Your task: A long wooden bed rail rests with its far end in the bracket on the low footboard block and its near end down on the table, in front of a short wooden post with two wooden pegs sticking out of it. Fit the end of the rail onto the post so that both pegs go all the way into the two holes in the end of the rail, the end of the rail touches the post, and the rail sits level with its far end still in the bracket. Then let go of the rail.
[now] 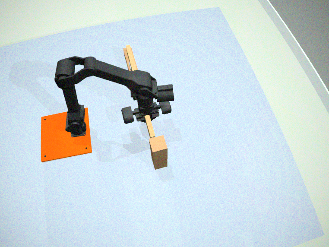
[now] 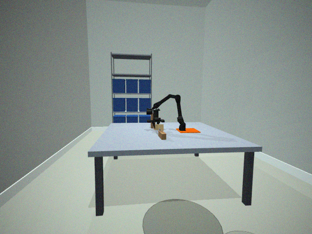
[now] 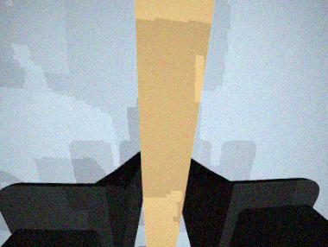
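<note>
The rail [image 1: 149, 127] [image 3: 168, 112] is a long pale wooden bar running from the post [image 1: 158, 144] [image 2: 152, 123] to the low footboard block [image 2: 162, 135]. My gripper [image 1: 146, 116] [image 3: 160, 154] is shut on the rail, partway along it and nearer the post. In the wrist view a black finger presses against each side of the rail. The rail's near end lies just behind the post in the top view; the pegs and holes cannot be made out. The far end is at the footboard block, but how it sits in the bracket is too small to tell.
My arm's base stands on an orange plate [image 1: 57, 138] [image 2: 192, 130] beside the rail. My forearm passes over the rail and hides part of it in the top view. The table [image 2: 176, 140] carries all of this. A shelf with blue bins [image 2: 132, 86] stands behind.
</note>
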Controlling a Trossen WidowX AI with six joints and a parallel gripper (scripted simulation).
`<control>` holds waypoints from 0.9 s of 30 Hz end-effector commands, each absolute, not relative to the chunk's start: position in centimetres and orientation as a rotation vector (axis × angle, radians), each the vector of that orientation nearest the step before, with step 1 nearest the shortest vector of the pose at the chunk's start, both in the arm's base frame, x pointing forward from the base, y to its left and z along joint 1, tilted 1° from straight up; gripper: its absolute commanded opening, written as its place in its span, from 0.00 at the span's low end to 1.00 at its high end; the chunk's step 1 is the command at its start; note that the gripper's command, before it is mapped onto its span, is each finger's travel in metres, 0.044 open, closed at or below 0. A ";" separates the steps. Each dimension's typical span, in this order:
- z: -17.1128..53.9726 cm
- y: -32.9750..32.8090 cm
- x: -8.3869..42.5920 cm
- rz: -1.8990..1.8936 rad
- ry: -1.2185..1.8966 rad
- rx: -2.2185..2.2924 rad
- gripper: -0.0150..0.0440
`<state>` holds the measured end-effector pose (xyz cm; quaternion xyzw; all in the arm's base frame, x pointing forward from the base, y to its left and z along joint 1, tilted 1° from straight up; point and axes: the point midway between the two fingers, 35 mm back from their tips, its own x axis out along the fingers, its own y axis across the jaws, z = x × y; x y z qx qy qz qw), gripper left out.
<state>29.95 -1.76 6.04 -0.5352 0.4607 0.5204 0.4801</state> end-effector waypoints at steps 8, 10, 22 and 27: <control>6.0 -1.7 29.9 1.272 1.121 -1.304 0.25; 6.0 -1.7 29.9 1.272 1.121 -1.304 0.25; 6.4 -1.8 29.9 1.272 1.121 -1.304 0.25; 6.7 -1.8 30.0 1.271 1.121 -1.304 0.25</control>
